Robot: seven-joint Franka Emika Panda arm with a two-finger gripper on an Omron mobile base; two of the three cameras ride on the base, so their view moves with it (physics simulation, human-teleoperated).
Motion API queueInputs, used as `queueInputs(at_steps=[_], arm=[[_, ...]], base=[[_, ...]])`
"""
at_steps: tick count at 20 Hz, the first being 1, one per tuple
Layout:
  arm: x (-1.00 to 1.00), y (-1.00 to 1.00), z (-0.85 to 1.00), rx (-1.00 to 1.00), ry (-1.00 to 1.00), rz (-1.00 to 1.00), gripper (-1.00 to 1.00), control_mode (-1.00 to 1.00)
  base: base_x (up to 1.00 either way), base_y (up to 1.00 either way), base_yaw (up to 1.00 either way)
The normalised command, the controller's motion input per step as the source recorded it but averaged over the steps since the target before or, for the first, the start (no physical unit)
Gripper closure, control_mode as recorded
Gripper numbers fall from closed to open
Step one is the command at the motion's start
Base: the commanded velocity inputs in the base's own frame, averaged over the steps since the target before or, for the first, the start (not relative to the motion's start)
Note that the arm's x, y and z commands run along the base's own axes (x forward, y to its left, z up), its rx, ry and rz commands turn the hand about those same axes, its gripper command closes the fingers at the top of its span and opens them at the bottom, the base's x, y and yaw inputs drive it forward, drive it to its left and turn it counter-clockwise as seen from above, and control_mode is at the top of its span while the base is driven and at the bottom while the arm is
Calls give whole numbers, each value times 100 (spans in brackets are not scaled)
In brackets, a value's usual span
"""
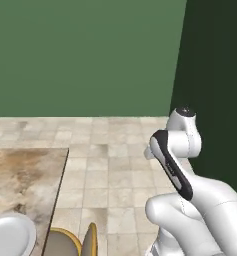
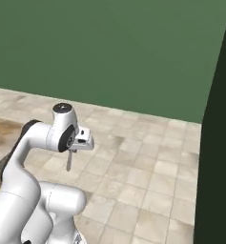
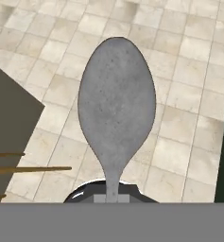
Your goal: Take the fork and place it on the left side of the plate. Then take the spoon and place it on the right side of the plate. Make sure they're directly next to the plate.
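My gripper (image 3: pixel 112 197) is shut on the handle of the grey metallic spoon (image 3: pixel 116 108), whose oval bowl points away from the hand over the tiled floor. In the right base view the gripper (image 2: pixel 72 149) is off to the side of the table, and the spoon (image 2: pixel 68 162) hangs down from it above the floor. The light grey-white plate (image 1: pixel 7 235) lies on the marble table (image 1: pixel 25 175) at the lower left corner, well to the left of the arm. The fork is out of view.
A yellow-rimmed chair (image 1: pixel 77 241) stands by the table's near right edge. Beige floor tiles (image 2: pixel 148 176) stretch to a green wall (image 1: pixel 85 55). A dark panel (image 1: pixel 215 85) rises on the right. A dark shape with thin tan bars (image 3: pixel 12 156) sits left of the spoon.
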Motion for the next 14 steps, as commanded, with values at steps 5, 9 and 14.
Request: queueInputs(at_steps=[5,9,14], arm=[[0,0,0,0,0,0,100,100],[0,0,0,0,0,0,100,100],[0,0,0,0,0,0,100,100]], base=[[54,0,65],[46,0,71],[39,0,74]])
